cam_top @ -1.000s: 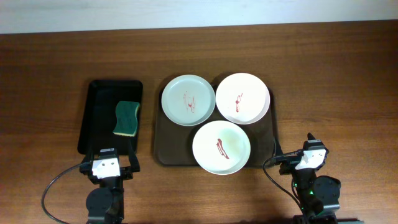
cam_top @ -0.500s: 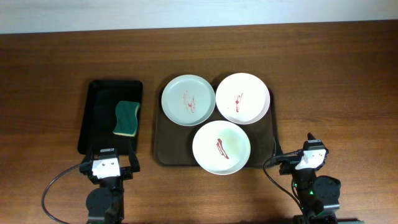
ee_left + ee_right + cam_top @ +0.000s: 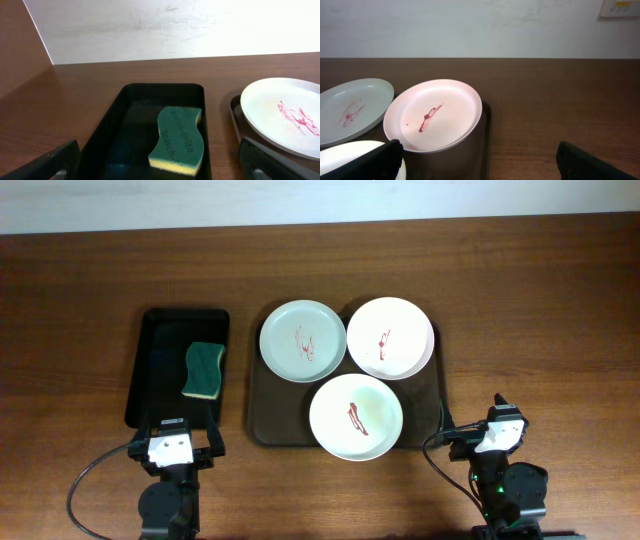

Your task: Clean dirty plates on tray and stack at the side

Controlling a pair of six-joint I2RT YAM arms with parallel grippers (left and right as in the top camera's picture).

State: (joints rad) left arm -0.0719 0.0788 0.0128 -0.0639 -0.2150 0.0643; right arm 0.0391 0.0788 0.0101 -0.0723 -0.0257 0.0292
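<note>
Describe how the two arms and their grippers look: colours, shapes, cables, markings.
The left arm and right arm are black with rounded joint housings. The left gripper and right gripper each carry a white block above dark, flat jaws. A thin black cable loops out from each wrist. The right arm shows a small green light. No markings are readable.

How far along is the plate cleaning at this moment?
Done: nothing. The green plate, pink plate and white plate all lie on the brown tray with red smears; no stack beside it. In hand: nothing; left pincer and right pincer are open and empty, the sponge lies in the black tray. Left: wipe all three, then stack.
</note>
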